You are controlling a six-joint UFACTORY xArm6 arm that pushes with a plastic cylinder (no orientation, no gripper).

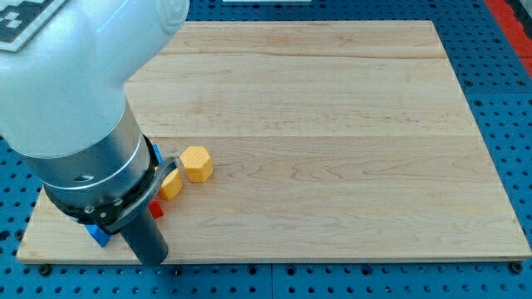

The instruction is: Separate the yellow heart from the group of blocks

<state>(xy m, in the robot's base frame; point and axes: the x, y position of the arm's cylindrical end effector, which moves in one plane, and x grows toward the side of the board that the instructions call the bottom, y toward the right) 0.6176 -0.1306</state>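
Note:
A yellow hexagon block [196, 164] lies on the wooden board [332, 124] at the lower left. Just left of it and touching it, a second yellow block [171, 184] is half hidden by the arm; its shape cannot be made out. A red block [155, 208] peeks out below that one. A blue block [99, 236] shows under the arm, and a sliver of another blue block [155, 153] shows at the arm's edge. My dark rod comes down in front of the group, and my tip [154, 260] is near the board's bottom edge, below the red block.
The arm's large grey body [75, 91] covers the board's left side and hides part of the block group. A blue perforated table [507, 100] surrounds the board.

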